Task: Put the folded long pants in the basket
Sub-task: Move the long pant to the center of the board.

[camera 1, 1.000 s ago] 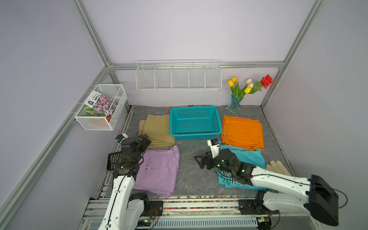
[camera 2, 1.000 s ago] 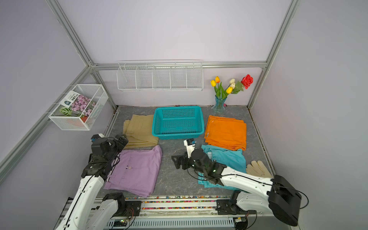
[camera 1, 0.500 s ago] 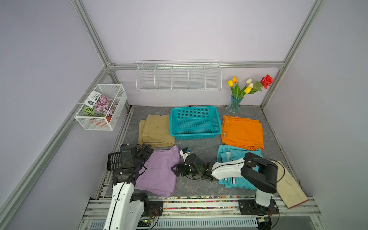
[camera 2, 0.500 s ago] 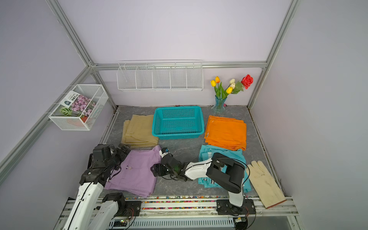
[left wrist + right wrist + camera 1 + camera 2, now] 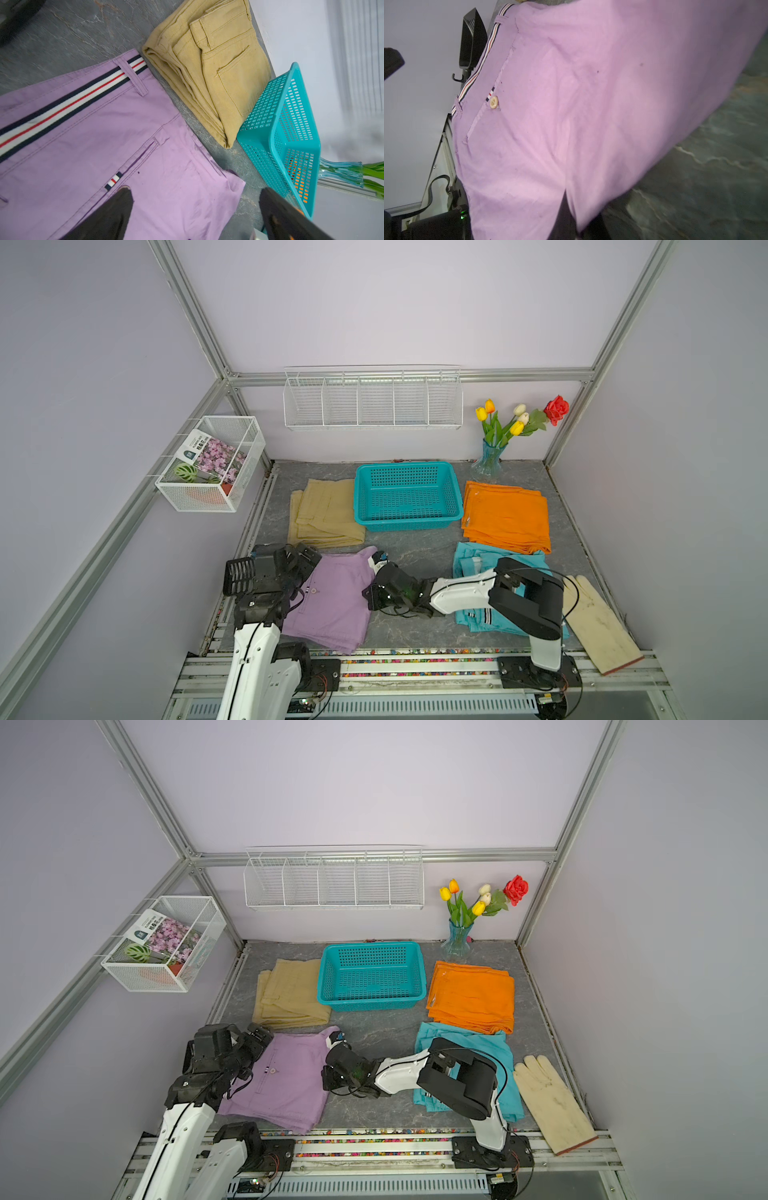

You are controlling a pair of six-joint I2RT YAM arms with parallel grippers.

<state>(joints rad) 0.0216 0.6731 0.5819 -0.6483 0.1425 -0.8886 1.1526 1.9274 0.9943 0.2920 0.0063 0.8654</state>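
right gripper [image 5: 370, 595] pinches lilac pants [image 5: 332, 605] (edge).

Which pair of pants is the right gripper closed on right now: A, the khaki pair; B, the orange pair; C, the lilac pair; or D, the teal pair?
C: in a top view the right gripper is shut at the edge of the lilac pants, and the right wrist view shows lilac cloth caught between its fingers.
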